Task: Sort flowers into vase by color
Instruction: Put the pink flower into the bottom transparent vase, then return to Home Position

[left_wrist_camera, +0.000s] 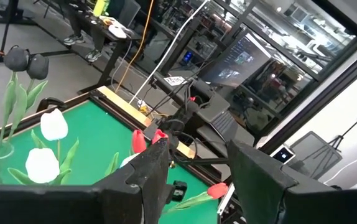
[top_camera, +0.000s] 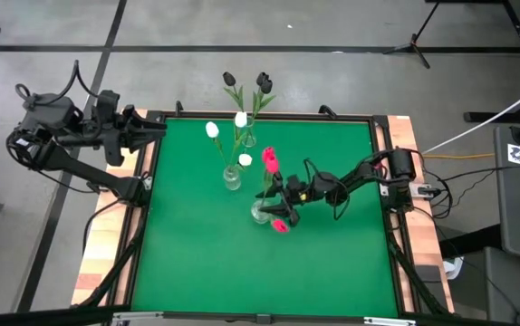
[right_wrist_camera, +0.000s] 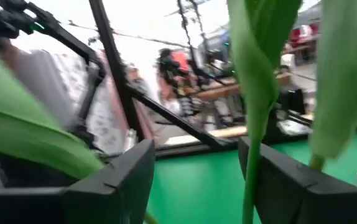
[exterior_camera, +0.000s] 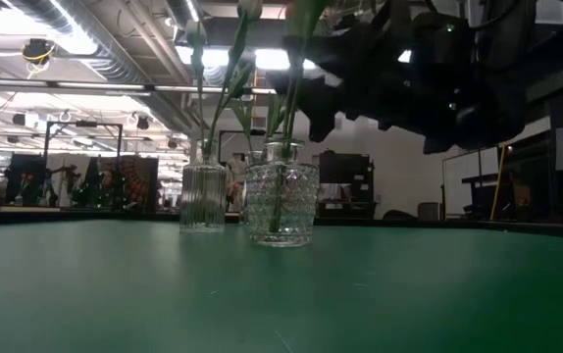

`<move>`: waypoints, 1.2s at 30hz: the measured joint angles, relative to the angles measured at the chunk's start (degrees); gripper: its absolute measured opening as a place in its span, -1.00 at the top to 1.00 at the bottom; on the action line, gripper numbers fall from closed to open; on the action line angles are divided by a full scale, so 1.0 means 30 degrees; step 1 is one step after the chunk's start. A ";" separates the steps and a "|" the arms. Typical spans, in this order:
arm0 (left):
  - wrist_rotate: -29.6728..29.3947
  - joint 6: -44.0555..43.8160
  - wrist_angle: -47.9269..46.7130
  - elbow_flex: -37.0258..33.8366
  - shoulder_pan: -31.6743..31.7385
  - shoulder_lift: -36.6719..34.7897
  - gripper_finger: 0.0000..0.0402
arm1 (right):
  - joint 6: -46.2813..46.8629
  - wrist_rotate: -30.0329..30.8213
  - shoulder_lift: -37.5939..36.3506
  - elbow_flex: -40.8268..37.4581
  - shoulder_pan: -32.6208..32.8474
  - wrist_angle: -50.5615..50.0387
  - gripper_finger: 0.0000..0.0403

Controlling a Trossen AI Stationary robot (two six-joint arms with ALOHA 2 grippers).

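Three glass vases stand on the green table. The far one (top_camera: 249, 140) holds black flowers (top_camera: 264, 83). The middle one (top_camera: 232, 178) holds white flowers (top_camera: 241, 119). The nearest vase (top_camera: 260, 214) (exterior_camera: 281, 204) holds red flowers (top_camera: 270, 163), one head (top_camera: 280, 225) leaning toward the near edge. My right gripper (top_camera: 281, 205) (right_wrist_camera: 197, 180) is open beside this vase's top, among green stems and leaves (right_wrist_camera: 250, 168). My left gripper (top_camera: 156, 127) (left_wrist_camera: 197, 186) hangs open, raised off the table's far left corner. My right gripper stands with its fingers apart around the red flowers' greenery. One green stem (right_wrist_camera: 249, 186) runs upright along the inner edge of one finger (right_wrist_camera: 290, 186). Whether the finger touches it, I cannot tell.
The green mat (top_camera: 206, 263) is bare toward the near and left sides. A raised black frame (top_camera: 382, 163) borders the table. Cables run along the right arm (top_camera: 360, 172). Beyond the table lies the room's floor with stands and equipment.
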 joint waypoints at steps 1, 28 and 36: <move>0.0000 -0.0007 -0.0007 0.0000 0.0007 -0.0023 0.19 | 0.0416 -0.0504 0.0000 0.0000 -0.0103 0.0346 -0.15; 0.0000 0.2972 -0.0004 0.0000 0.0000 -0.0288 0.19 | 0.3468 -0.3765 -0.7870 -0.7027 -0.4146 0.0710 -0.13; 0.0019 0.4042 -0.0080 0.0015 0.0000 -0.1079 0.19 | 0.4937 -0.3277 -1.4091 -0.6266 -0.4131 0.0725 -0.13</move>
